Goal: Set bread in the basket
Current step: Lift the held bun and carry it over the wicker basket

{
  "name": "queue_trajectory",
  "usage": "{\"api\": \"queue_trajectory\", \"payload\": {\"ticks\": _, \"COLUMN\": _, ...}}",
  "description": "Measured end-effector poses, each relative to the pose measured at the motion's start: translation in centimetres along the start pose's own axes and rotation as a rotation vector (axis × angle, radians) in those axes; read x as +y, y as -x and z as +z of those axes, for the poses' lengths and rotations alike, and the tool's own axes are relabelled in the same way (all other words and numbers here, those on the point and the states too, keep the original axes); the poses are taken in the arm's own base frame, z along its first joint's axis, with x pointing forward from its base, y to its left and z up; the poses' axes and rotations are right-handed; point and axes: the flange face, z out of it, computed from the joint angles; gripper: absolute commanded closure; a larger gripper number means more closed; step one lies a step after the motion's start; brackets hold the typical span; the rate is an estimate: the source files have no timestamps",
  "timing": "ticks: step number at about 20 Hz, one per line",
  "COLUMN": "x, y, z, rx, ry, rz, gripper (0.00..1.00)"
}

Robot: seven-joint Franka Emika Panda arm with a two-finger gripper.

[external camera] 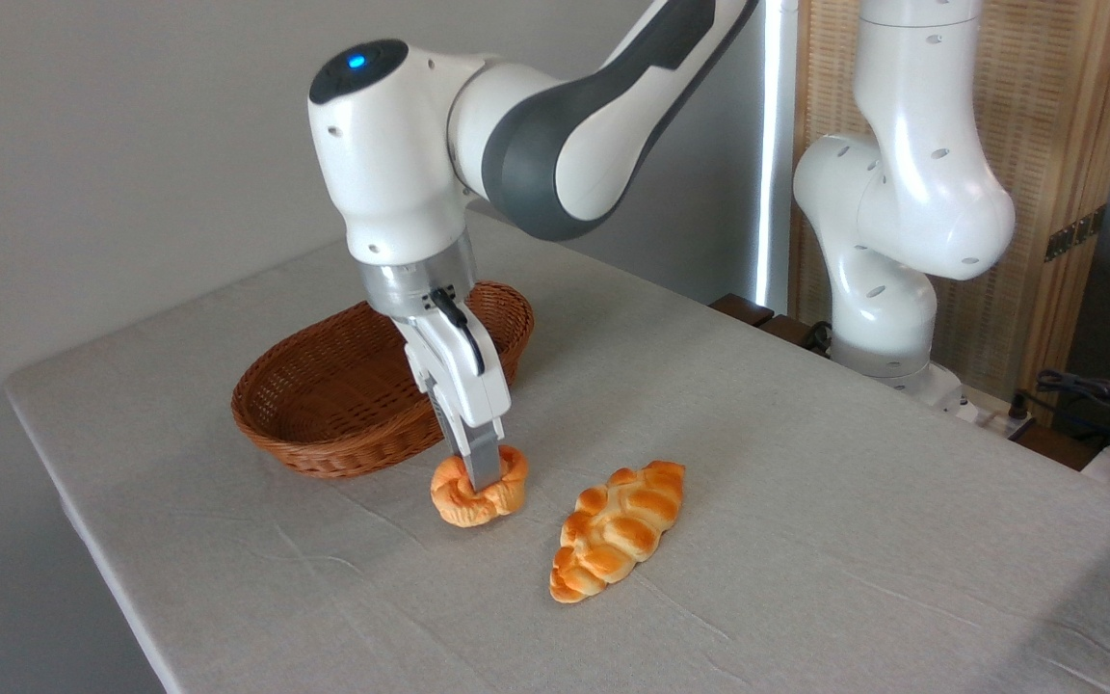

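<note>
Franka's hand (484, 479) clamped narrow on knotted bun (478, 492), which sits on desk (806, 482) directly under fingers. Wicker basket (324, 405) lies just behind-left of hand, empty; braided loaf (619, 528) to right, w/ no contact.

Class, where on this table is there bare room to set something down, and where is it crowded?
Free: the cloth right of the braided loaf, and the near edge of the table. The basket is empty. Crowded: where the gripper meets the knotted bun beside the basket.
</note>
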Motion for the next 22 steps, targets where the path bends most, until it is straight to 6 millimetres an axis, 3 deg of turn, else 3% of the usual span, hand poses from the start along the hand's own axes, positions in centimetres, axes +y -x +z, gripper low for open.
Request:
{"api": "queue_trajectory", "payload": {"ticks": 6, "x": 0.2, "y": -1.4, "z": -5.7, "rx": 0.049, "ry": -0.052, "rz": 0.021, "gripper": 0.56}}
{"api": "queue_trajectory", "payload": {"ticks": 11, "x": 4.9, "y": -6.9, "z": -8.8, "rx": 0.123, "ry": -0.054, "rz": 0.037, "gripper": 0.56}}
{"api": "queue_trajectory", "payload": {"ticks": 16, "x": 10.2, "y": -11.9, "z": -6.8, "rx": 0.117, "ry": -0.001, "rz": 0.028, "gripper": 0.54}}
{"api": "queue_trajectory", "payload": {"ticks": 17, "x": 10.9, "y": -12.8, "z": -5.9, "rx": 0.11, "ry": 0.009, "rz": 0.035, "gripper": 0.45}}
{"api": "queue_trajectory", "payload": {"ticks": 19, "x": 12.1, "y": -14.6, "z": -3.9, "rx": 0.102, "ry": 0.026, "rz": 0.059, "gripper": 0.05}}
{"api": "queue_trajectory", "payload": {"ticks": 20, "x": 12.5, "y": -15.5, "z": -2.9, "rx": 0.104, "ry": 0.031, "rz": 0.054, "gripper": 0.0}}
{"api": "queue_trajectory", "payload": {"ticks": 22, "x": 12.3, "y": -16.7, "z": -1.3, "rx": 0.124, "ry": 0.031, "rz": 0.002, "gripper": 0.0}}
